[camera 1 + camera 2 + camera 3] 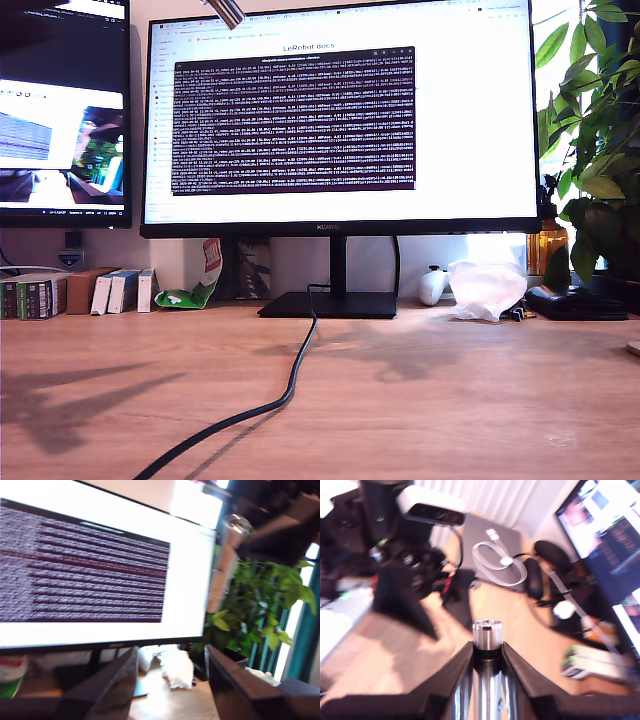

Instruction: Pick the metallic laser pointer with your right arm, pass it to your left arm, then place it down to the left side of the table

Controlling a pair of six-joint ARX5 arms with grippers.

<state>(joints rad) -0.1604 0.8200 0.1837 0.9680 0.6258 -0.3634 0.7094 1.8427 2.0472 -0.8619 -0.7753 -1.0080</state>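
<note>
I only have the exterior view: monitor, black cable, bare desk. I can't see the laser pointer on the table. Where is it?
Observer: The second wrist view shows my second gripper shut on the metallic laser pointer, with one end sticking out past the jaws.
Operator: And the other gripper?
Observer: In the first wrist view, my first gripper is open with nothing between its jaws. It faces the monitor.
Operator: What is in front of the pointer?
Observer: Beyond it, the second wrist view shows a blurred black arm above the table.
</note>
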